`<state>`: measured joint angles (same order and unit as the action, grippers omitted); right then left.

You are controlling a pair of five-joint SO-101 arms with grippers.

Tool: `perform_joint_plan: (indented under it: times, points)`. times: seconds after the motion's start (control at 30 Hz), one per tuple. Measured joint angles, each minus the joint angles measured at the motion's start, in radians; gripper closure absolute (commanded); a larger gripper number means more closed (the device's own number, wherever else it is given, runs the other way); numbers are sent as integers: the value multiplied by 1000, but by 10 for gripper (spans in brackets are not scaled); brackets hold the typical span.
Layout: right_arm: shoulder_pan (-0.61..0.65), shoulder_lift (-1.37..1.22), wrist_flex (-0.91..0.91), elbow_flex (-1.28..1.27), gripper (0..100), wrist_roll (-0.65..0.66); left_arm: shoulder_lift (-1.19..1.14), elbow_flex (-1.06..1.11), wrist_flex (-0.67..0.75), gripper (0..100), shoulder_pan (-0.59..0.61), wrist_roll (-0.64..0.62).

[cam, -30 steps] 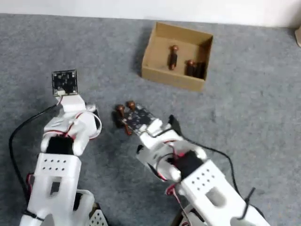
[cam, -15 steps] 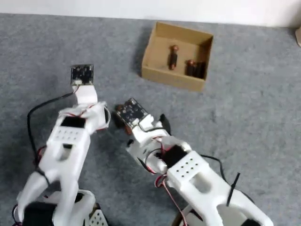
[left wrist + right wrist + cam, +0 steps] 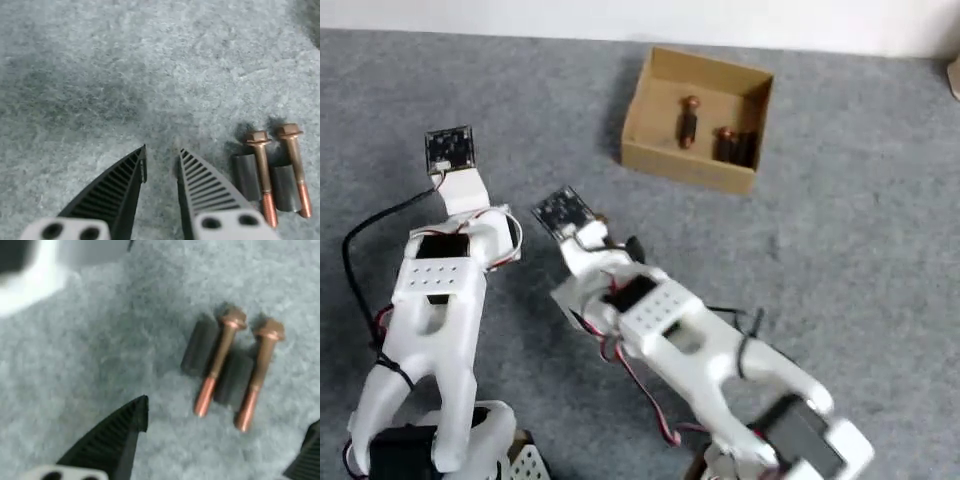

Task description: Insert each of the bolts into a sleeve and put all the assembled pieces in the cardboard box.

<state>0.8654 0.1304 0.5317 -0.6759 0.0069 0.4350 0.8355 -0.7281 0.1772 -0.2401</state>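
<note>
Copper bolts (image 3: pixel 220 357) beside dark sleeves (image 3: pixel 196 349); both jaws open

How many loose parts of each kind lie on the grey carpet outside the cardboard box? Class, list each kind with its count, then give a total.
Copper-coloured hex-head metal bolts: 2
Dark cylindrical sleeves: 2
Total: 4
</note>
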Motion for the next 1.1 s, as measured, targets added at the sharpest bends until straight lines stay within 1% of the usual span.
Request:
perform_joint_plan:
  times: [0.1,0.27,0.43,0.63,0.7,0.77,0.93,1.1]
  points:
    - [-5,-110,0,80,570,-23,0,0,0,902,0,0]
    - [-72,-176,-3,120,570,-129,0,0,0,902,0,0]
    - [-112,-184,-3,121,570,-143,0,0,0,902,0,0]
    - [-115,-184,-9,127,574,-143,0,0,0,902,0,0]
    - [-117,-184,-46,127,605,-143,0,0,0,902,0,0]
    - [-117,-192,-83,127,656,-143,0,0,0,902,0,0]
    - [-123,-278,-103,138,777,-144,0,0,0,902,0,0]
    - [-124,-308,-107,144,807,-144,0,0,0,902,0,0]
